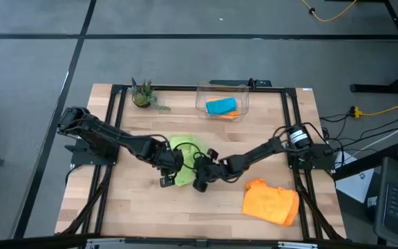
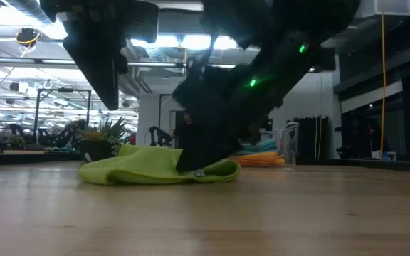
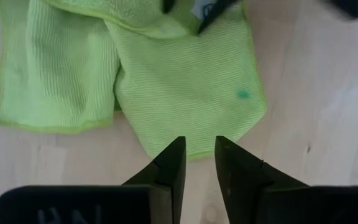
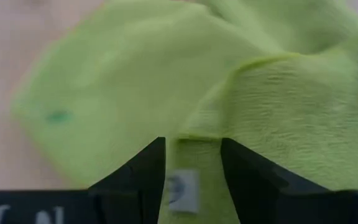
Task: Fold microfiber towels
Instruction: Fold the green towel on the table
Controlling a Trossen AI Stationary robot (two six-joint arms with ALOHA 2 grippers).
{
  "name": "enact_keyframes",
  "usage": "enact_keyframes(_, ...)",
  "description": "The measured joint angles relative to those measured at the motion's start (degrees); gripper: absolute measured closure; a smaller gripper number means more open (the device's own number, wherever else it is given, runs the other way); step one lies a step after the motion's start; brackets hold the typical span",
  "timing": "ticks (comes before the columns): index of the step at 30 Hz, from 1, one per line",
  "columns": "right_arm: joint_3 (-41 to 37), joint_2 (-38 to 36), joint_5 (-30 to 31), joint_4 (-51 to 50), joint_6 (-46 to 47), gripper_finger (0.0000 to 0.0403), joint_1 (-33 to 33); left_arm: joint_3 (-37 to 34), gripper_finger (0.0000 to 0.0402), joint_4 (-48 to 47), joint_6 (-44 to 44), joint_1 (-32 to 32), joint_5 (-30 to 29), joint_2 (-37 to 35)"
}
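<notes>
A lime green towel (image 1: 185, 158) lies crumpled and partly folded over at the table's middle; it also shows in the low view (image 2: 148, 169). My left gripper (image 1: 166, 171) hovers over the towel's near left corner (image 3: 194, 146), fingers a little apart and empty. My right gripper (image 1: 202, 178) is down at the towel's right end (image 2: 216, 171), open, with a fold edge and a white label (image 4: 180, 186) between its fingers. An orange towel (image 1: 271, 200) lies crumpled at the near right. A teal towel (image 1: 221, 105) lies on another orange one in the bin. My right gripper comes at the lime towel's labelled edge (image 4: 194, 146) from above, slanting from the table's right, one finger (image 4: 151, 168) on either side of it. I cannot tell whether the fingers touch the cloth. The towel lies on the table.
A clear plastic bin (image 1: 223, 88) stands at the far middle. A small potted plant (image 1: 142, 97) stands at the far left. A black frame (image 1: 292, 131) runs round the table top. Bare wood lies at the near left (image 1: 130, 207).
</notes>
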Motion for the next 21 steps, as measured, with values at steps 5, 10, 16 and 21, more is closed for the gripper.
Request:
enact_keyframes(5, 0.15, 0.36, 1.18, 0.02, 1.22, 0.0244, -0.54, 0.00, 0.0321, -0.05, -1.83, -2.84, -2.37, 0.00)
enact_keyframes(10, 0.15, 0.11, 1.78, 2.59, 1.03, 0.0244, -0.58, 0.00, 0.0321, 0.04, -1.86, -4.74, -5.61, 0.00)
enact_keyframes(16, 0.15, 0.11, 1.92, 2.85, 2.95, 0.0244, -0.58, 0.00, 0.0321, 0.06, -1.88, -4.99, -6.22, 0.00)
enact_keyframes(21, 0.15, 0.11, 5.17, 3.48, 6.22, 0.0244, -0.58, 0.00, 0.0321, 0.07, -1.88, -4.99, -6.45, 0.00)
